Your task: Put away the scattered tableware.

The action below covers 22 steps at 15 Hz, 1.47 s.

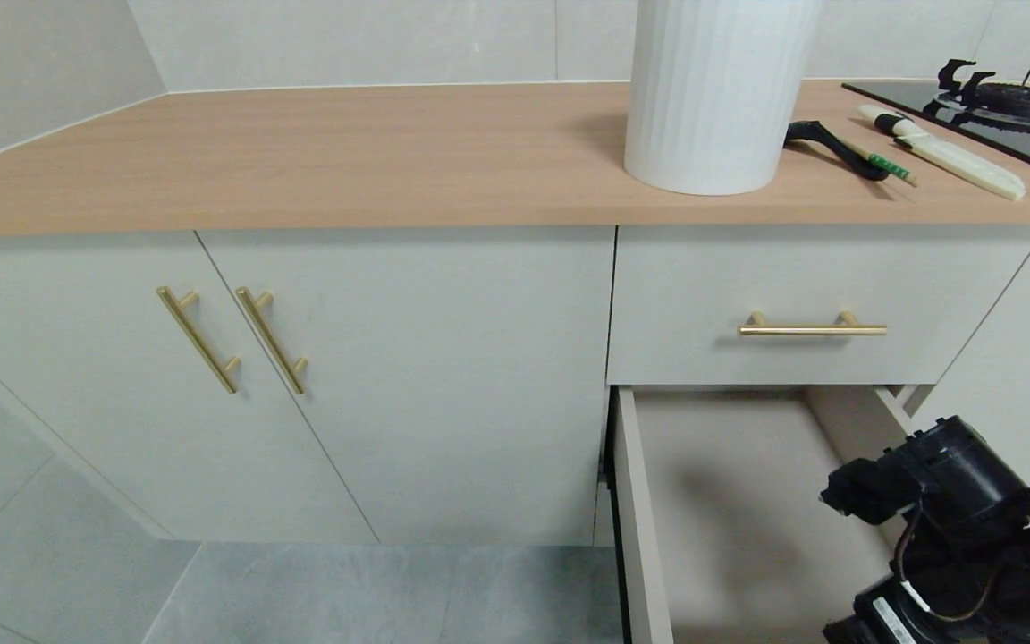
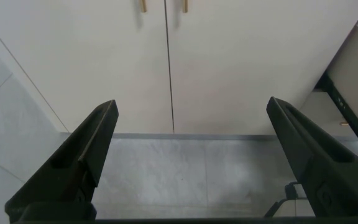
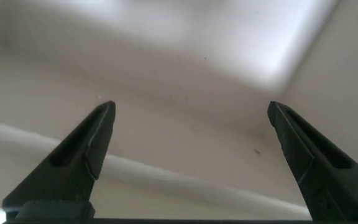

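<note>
On the wooden counter [image 1: 345, 152], at the back right, lie a black-handled utensil [image 1: 832, 143], a thin stick with a green end [image 1: 889, 166] and a white knife with a black collar [image 1: 949, 154]. Below them the lower drawer [image 1: 636, 519] is pulled out, and its bottom is bare. My right arm [image 1: 953, 510] hangs over the drawer's right side. My right gripper [image 3: 191, 115] is open above the drawer's pale inside [image 3: 166, 74], holding nothing. My left gripper [image 2: 191, 109] is open and low, facing the cabinet doors [image 2: 166, 62] and the floor.
A tall white ribbed container [image 1: 712, 89] stands on the counter beside the utensils. A gas hob [image 1: 1007, 107] sits at the far right. The upper drawer [image 1: 810, 304] is closed, with a brass handle. Two closed cabinet doors [image 1: 300, 358] are on the left, above grey floor tiles [image 1: 345, 590].
</note>
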{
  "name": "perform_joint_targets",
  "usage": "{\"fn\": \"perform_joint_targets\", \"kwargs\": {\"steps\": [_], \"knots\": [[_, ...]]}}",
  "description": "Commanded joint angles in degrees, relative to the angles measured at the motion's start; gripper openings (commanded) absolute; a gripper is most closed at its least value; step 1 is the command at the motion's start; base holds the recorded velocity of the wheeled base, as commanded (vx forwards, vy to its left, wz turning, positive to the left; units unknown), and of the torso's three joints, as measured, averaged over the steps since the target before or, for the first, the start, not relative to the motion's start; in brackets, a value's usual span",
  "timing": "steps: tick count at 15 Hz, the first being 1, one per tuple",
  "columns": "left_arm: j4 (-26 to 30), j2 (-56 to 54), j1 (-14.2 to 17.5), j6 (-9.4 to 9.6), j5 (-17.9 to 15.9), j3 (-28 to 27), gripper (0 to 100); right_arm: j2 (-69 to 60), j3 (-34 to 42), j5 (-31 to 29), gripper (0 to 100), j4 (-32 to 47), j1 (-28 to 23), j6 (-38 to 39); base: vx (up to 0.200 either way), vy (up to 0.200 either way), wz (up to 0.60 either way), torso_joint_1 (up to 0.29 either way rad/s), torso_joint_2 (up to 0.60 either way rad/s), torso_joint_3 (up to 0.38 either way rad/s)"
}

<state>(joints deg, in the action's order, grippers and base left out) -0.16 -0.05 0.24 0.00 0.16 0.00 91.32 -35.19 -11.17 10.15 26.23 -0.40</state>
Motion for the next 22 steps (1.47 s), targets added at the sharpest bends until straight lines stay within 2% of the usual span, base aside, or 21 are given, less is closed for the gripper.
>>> {"fn": "perform_joint_targets", "kwargs": {"steps": [1, 7, 9, 10, 11, 17, 22], "knots": [[-0.02, 0.05, 0.02, 0.0, 0.02, 0.0, 100, -1.23, 0.04, 0.0, 100, 5.05, 0.92, -3.11, 0.0, 0.0, 0.0, 0.0, 0.0, 0.0], [-0.02, 0.05, 0.02, 0.0, 0.02, 0.0, 100, -3.52, 0.04, 0.0, 100, 6.72, 2.24, -5.13, 0.0, 0.0, 0.0, 0.0, 0.0, 0.0], [-0.02, 0.05, 0.02, 0.0, 0.02, 0.0, 100, -4.04, -3.04, -0.08, 100, 2.94, 2.15, -1.18, 0.0, 0.0, 0.0, 0.0, 0.0, 0.0], [-0.02, 0.05, 0.02, 0.0, 0.02, 0.0, 100, -7.21, -4.36, 0.18, 100, -0.14, 2.42, 6.03, 0.0, 0.0, 0.0, 0.0, 0.0, 0.0], [-0.02, 0.05, 0.02, 0.0, 0.02, 0.0, 100, -9.67, -5.41, 0.62, 100, -0.4, 2.77, 7.43, 0.0, 0.0, 0.0, 0.0, 0.0, 0.0], [-0.02, 0.05, 0.02, 0.0, 0.02, 0.0, 100, -22.68, -5.06, 2.2, 100, -4.97, 2.68, 7.08, 0.0, 0.0, 0.0, 0.0, 0.0, 0.0], [-0.02, 0.05, 0.02, 0.0, 0.02, 0.0, 100, -23.03, -4.97, 2.64, 100, -4.97, 2.68, 5.41, 0.0, 0.0, 0.0, 0.008, -0.02, -0.005]]}}
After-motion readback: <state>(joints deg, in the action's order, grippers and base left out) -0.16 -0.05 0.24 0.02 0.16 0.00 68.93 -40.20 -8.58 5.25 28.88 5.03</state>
